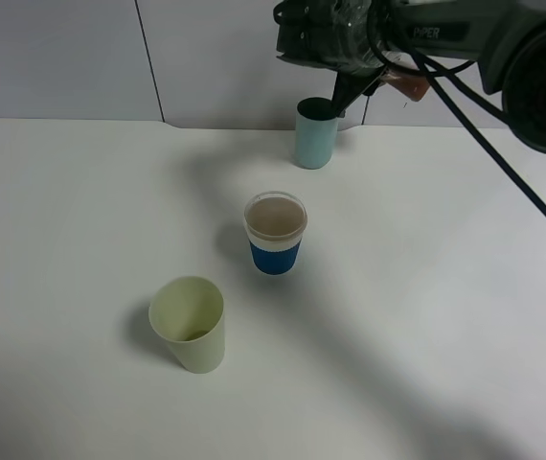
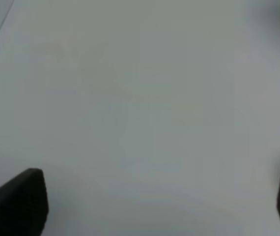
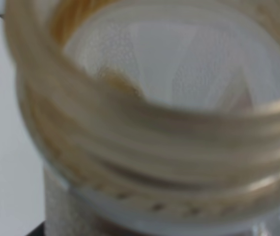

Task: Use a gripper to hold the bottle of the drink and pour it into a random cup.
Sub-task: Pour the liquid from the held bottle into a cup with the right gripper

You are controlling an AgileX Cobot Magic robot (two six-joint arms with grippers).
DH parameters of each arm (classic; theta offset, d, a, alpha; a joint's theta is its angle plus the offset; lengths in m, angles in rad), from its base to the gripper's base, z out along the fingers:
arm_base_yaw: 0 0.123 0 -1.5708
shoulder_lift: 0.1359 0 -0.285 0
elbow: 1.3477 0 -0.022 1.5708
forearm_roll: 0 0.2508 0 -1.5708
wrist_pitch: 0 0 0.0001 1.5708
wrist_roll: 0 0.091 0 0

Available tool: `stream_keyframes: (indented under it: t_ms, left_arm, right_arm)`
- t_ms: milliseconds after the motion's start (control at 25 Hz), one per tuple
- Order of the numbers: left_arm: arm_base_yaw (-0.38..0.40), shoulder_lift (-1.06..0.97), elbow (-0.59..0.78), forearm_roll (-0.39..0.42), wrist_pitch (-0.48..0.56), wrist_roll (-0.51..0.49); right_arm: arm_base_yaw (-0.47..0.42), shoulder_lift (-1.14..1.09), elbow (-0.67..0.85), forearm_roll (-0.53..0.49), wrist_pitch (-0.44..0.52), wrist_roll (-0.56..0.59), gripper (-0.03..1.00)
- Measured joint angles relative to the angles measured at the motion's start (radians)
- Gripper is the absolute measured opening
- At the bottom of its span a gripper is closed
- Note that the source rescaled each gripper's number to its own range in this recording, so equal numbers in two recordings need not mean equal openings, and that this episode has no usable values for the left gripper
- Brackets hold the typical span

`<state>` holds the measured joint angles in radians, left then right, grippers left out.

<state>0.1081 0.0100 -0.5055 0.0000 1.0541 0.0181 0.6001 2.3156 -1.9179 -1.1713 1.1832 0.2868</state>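
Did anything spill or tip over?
No spill shows. The teal cup, blue-sleeved cup and pale green cup stand on their bases; the last seems to lean, maybe just camera angle. The right gripper holds the bottle.

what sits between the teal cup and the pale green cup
The blue-sleeved cup. It stands roughly on the line from the teal cup to the pale green cup, apart from both. Only the exterior high view shows this.

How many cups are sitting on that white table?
3: a teal cup at the back, a blue-sleeved white cup in the middle, and a pale green cup in front. None looks hidden.
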Motion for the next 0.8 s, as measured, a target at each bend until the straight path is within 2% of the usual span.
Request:
stream_keyframes:
  t_ms: [800]
  left_arm:
    - [0.0,0.0,0.0,0.0,0.0,0.0]
  right_arm:
    - [0.003,0.021,0.0,-0.015,0.009,-0.071,0.0]
